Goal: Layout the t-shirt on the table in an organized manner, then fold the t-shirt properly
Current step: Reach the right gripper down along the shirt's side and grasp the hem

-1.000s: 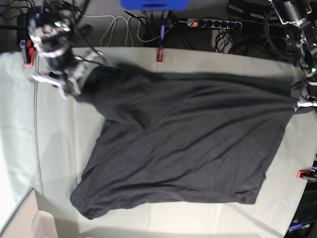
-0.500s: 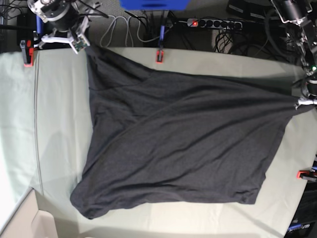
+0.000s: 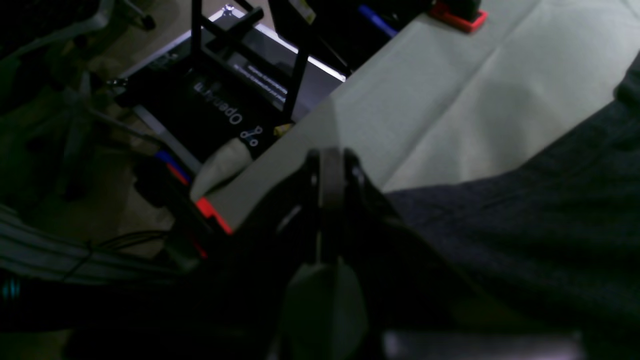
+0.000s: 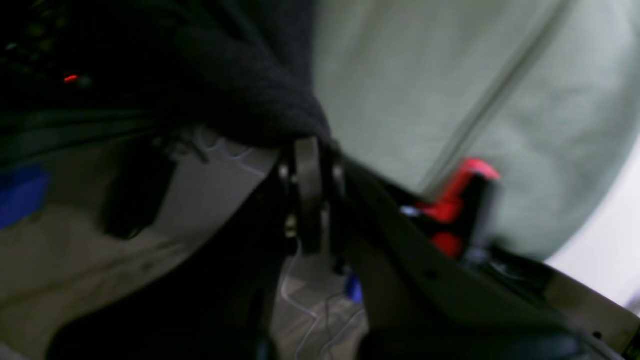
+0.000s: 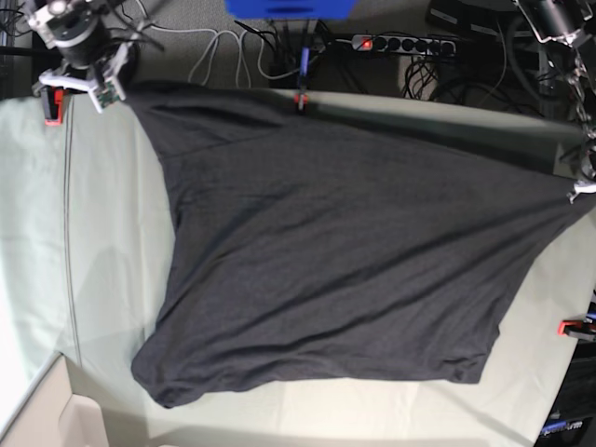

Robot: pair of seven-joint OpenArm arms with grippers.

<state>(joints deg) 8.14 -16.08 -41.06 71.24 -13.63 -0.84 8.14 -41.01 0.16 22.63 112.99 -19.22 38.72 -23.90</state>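
Observation:
The charcoal t-shirt (image 5: 345,251) lies plain side up, stretched wide over the table (image 5: 102,242). My right gripper (image 5: 104,91) hangs at the table's back left corner, shut on one corner of the shirt. In the right wrist view its fingers (image 4: 309,165) pinch a bunched bit of the dark fabric (image 4: 250,85). At the right edge my left gripper (image 5: 581,190) is shut on the opposite corner, which is pulled to a point. The left wrist view shows those fingers (image 3: 330,180) pressed together, with the t-shirt (image 3: 525,235) running off to the right over the pale table cloth (image 3: 450,100).
Red clamps sit at the table's edges: back left (image 5: 53,104), back middle (image 5: 300,102) and right (image 5: 571,326). A power strip (image 5: 402,44), cables and a blue box (image 5: 289,7) lie behind the table. A pale box corner (image 5: 47,419) shows at the front left.
My right gripper has drawn its shirt corner back and to the left, to the back left corner. The shirt's back edge now runs taut. The left gripper has shifted slightly outward to the right.

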